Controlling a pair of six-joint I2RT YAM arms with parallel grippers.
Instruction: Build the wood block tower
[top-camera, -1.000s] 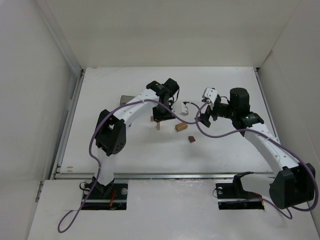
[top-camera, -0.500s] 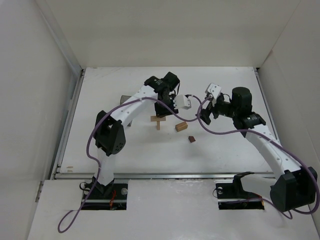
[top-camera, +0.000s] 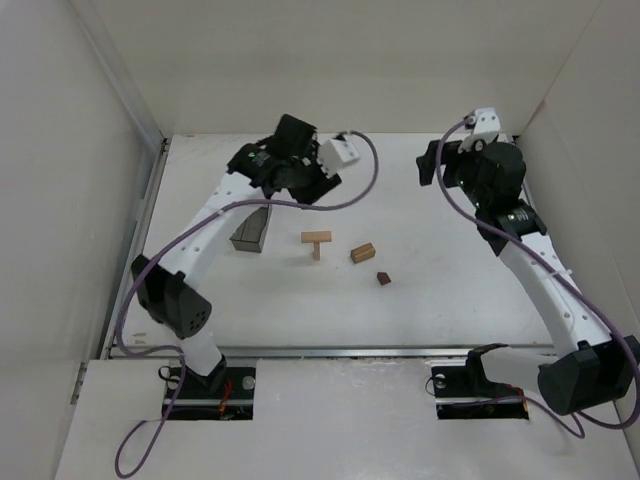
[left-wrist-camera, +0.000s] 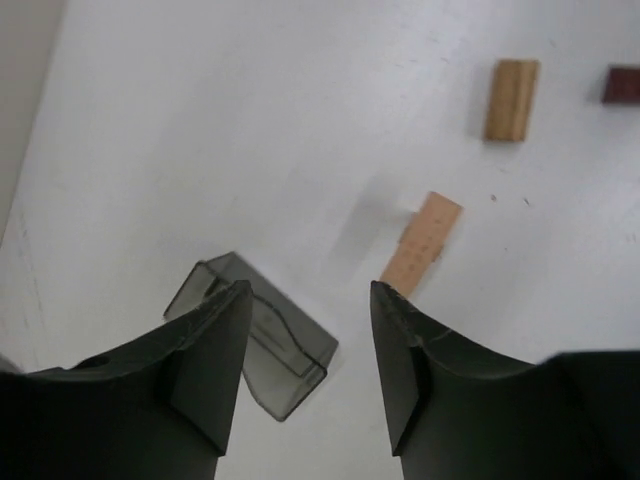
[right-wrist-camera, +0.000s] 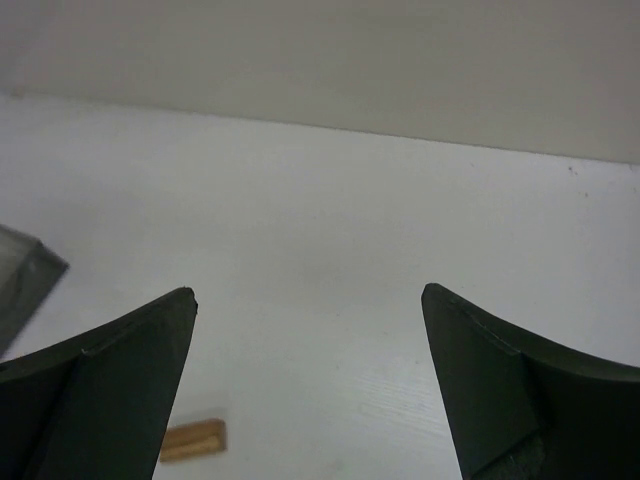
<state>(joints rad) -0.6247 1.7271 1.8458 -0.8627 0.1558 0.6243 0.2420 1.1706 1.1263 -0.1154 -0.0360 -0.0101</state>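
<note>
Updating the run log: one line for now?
left gripper open; right gripper open; light-tan wooden T-stack standing; light-tan wooden block, dark reddish-brown block loose

left pincer (left-wrist-camera: 310, 290): jaws apart, aloft, pointing down | right pincer (right-wrist-camera: 308, 292): jaws wide apart, aloft, near level

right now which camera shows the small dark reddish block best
Top external: the dark reddish block shows whole, lying alone near the loose tan block. Left wrist catches only part of it at the frame's right edge. Right wrist does not show it.
</note>
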